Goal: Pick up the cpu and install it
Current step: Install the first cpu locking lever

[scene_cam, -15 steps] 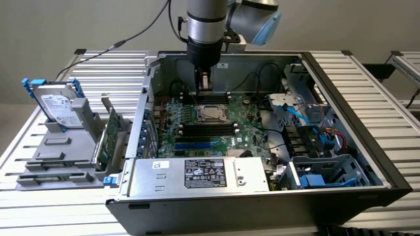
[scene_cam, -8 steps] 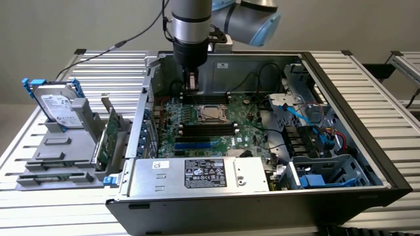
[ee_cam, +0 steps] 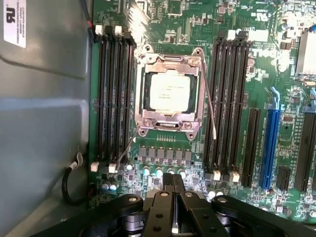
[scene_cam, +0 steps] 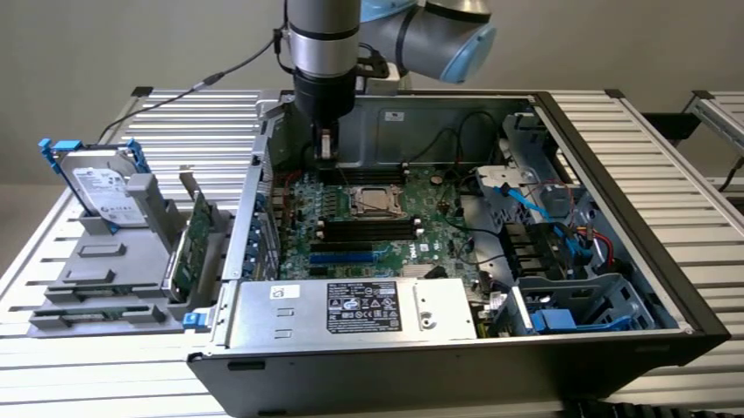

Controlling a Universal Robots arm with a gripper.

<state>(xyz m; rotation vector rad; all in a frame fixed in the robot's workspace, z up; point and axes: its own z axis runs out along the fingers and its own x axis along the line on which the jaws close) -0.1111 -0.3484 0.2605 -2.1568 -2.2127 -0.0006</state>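
The table [scene_cam: 674, 174], surfaced in ribbed metal slats, carries an open case [scene_cam: 465, 374] lying on its side. The arm [scene_cam: 323, 52] descends vertically into the case near the far wall. The green board [ee_cam: 197, 15] covers the case floor. Outside the case, at the exterior view's left, the drive [scene_cam: 103, 187] stands tilted in a grey holder [scene_cam: 99, 261].

The end effector [scene_cam: 327, 158] [ee_cam: 174, 183] hangs above the board, in the exterior view just left of the socket and clear of it. It is clenched, fingers together, with nothing between them.

Black memory slots [ee_cam: 113, 98] flank the socket [ee_cam: 168, 61] on both sides. A thin wire lever [ee_cam: 210, 98] lies along one side of the socket's metal frame.

The cpu [ee_cam: 169, 92] [scene_cam: 375, 201] lies flat inside that frame, silver top up, near the middle of the board. The end effector does not touch it.
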